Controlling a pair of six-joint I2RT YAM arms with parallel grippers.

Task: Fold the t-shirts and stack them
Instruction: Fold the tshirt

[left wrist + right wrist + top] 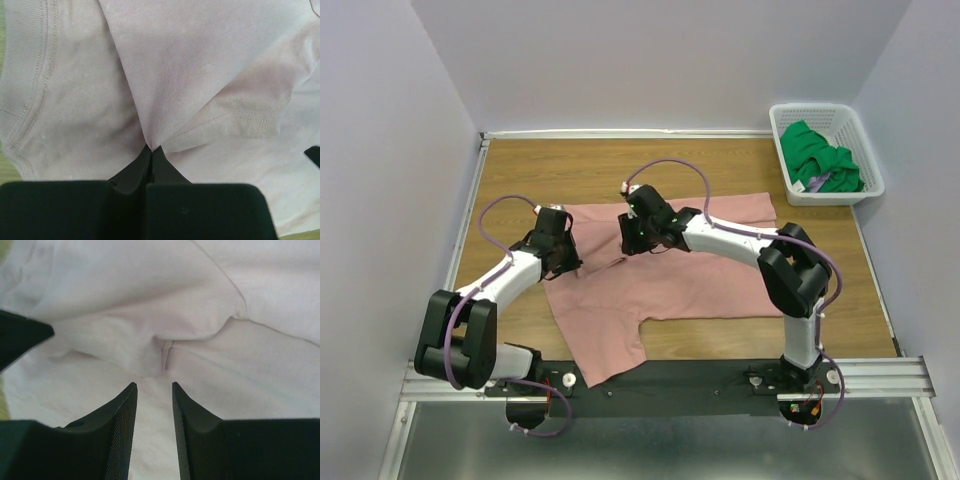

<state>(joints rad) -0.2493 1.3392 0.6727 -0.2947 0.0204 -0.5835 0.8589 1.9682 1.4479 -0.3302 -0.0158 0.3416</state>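
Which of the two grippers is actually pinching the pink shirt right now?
The left gripper: its fingers are shut on a pinch of the pink t-shirt. The right gripper has its fingers apart over the cloth.

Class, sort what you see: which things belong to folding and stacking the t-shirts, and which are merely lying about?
Job: pink t-shirt, spread out; green t-shirt, crumpled; left gripper, shut on the pink t-shirt; right gripper, open above it.
Lying about: white basket holding the green t-shirt; wooden table.
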